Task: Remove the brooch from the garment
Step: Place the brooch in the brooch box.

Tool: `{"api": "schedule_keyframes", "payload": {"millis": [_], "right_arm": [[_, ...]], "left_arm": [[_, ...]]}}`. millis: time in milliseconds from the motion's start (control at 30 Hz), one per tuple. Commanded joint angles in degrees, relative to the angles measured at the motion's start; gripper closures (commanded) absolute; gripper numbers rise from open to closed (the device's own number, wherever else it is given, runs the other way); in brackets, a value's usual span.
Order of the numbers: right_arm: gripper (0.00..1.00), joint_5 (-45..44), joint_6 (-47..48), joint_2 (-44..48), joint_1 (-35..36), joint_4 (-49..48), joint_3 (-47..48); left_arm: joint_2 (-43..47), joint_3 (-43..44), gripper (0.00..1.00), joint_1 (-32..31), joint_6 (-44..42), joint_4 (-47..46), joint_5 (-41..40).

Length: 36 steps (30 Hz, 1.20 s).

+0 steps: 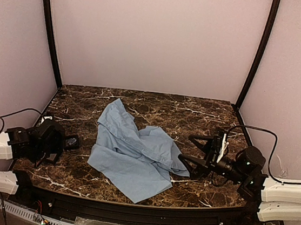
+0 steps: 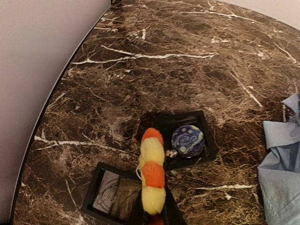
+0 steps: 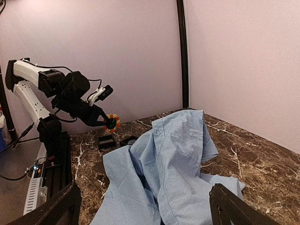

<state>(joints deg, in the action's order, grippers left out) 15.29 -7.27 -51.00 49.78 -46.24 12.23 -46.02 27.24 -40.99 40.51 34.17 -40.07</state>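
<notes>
Brooch [image 2: 152, 176] sits closest to the left wrist camera. It is seen edge-on, with orange and yellow petals stacked, and is pinched at its lower end by the left gripper [image 3: 107, 123], jaws pressed together on it. From the right wrist view the brooch [image 3: 111, 123] is face-on with a dark centre, held up in the air above the table [image 1: 194, 112] and well apart from the shirt [image 1: 135, 154].

Two black square trays lie below it on the marble. The far tray [image 2: 183, 115] holds a round blue swirl-pattern badge [image 2: 187, 140], with a tiny pale speck beside it that is too small to tell. The near tray [image 2: 96, 180] has a glossy floor and is partly hidden behind the brooch. In this view the brooch overlaps the gap between both trays.

The shirt is crumpled mid-table, collar end toward the back wall, and one corner hangs at the near table edge. It lies between the two arms. Its left edge [image 2: 281, 173] is near the far tray, not touching it.

Right gripper [image 1: 187, 148] has its jaws spread wide and holds nothing. It is low, just beside the shirt's right edge, pointing left. Cannot tell if the nearer finger touches the cloth. Its fingers [image 3: 56, 206] frame the shirt in its own camera, and the heaped cloth blocks part of the table beyond.

A black cable [image 1: 257, 130] loops behind the right arm. Pale walls and black corner posts [image 1: 49, 25] surround the table.
</notes>
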Motion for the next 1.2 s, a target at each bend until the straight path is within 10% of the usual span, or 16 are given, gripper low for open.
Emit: {"api": "schedule_keyframes", "payload": {"millis": [0, 533, 1167], "right_arm": [[0.05, -1.1, 0.8, 4.0, -0.6, -0.9, -2.1], [0.01, -3.1, 1.3, 15.9, -0.8, 4.3, -4.4], [0.01, -4.0, 1.7, 14.9, -0.8, 4.4, -4.0]], "left_arm": [[-7.4, 3.4, 0.99, 0.8, 7.7, 9.4, -5.3], [-33.3, 14.7, 0.99, 1.0, 25.8, 30.9, -6.9], [-48.1, 18.4, 0.88, 1.0, 24.4, 33.3, -3.7]]}}
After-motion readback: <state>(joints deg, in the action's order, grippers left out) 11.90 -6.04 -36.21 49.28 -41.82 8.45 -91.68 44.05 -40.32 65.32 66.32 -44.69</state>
